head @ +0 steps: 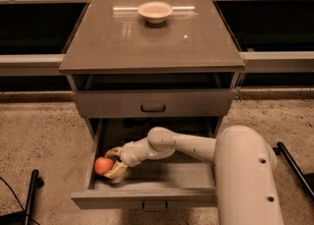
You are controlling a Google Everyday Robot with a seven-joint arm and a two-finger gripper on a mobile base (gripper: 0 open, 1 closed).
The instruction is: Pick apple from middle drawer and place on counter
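The apple (pixel 101 166) is small, round and red-orange. It lies at the left end of the middle drawer (pixel 147 197), which is pulled out with its grey tray showing. My gripper (pixel 109 164) reaches into the drawer from the right. Its beige fingers (pixel 117 171) sit above and below the apple, closed against it, and the apple rests low on the tray. The counter (pixel 147 42) is the glossy brown-grey top of the cabinet above.
A shallow beige bowl (pixel 155 11) stands at the back of the counter. The top drawer (pixel 153 103) with a black handle is shut just above my arm (pixel 181 143). The robot's white body (pixel 248 180) fills the lower right. Dark poles stand on the floor left and right.
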